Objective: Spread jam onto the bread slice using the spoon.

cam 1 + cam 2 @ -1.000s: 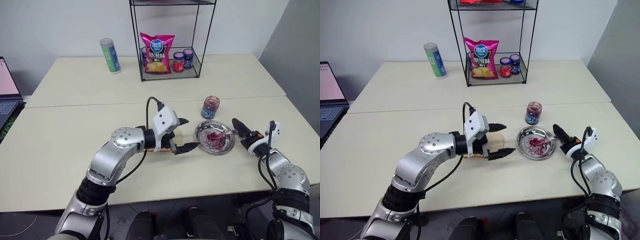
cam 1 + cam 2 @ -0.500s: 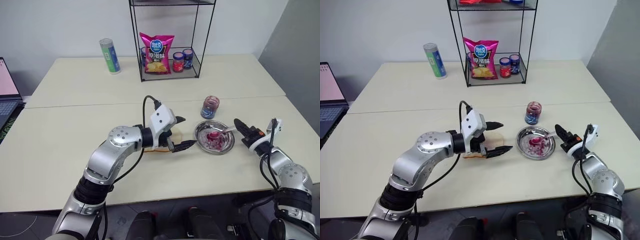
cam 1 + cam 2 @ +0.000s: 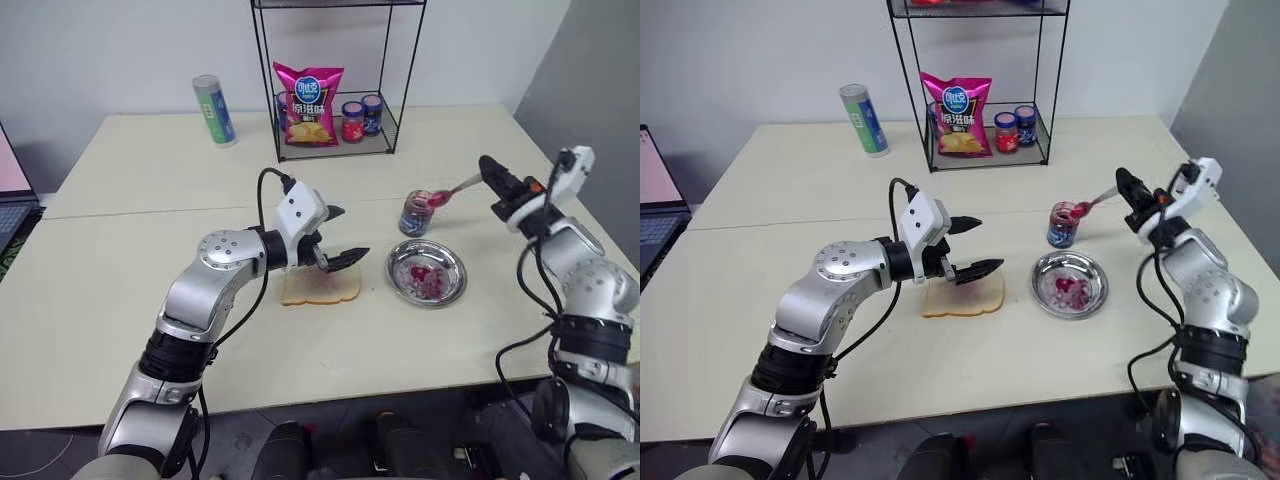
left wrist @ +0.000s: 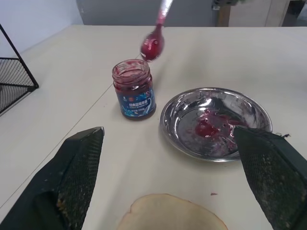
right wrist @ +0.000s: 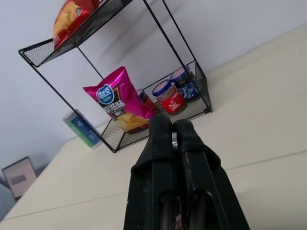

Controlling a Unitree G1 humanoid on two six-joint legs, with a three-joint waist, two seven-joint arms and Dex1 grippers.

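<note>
The bread slice (image 3: 320, 289) lies flat on the table with a faint reddish smear at its middle. My left gripper (image 3: 351, 232) hovers open just above the slice's far edge, holding nothing. My right gripper (image 3: 497, 177) is raised at the right, shut on the thin handle of the spoon (image 3: 451, 191). The spoon's bowl (image 4: 152, 45), loaded with jam, hangs just above the open jam jar (image 3: 417, 212). More jam is smeared in the round metal plate (image 3: 455, 283), which sits between the bread and my right arm.
A black wire rack (image 3: 392, 110) stands at the back of the table with a pink chips bag (image 3: 308, 102) and three lidded jars (image 3: 360, 117). A green and blue can (image 3: 214, 109) stands to its left. A laptop (image 3: 652, 195) sits at the far left edge.
My right gripper has shut on the spoon and lifted it from the plate to above the open jar. My left gripper has drawn back to the left, and more of the bread now shows.
</note>
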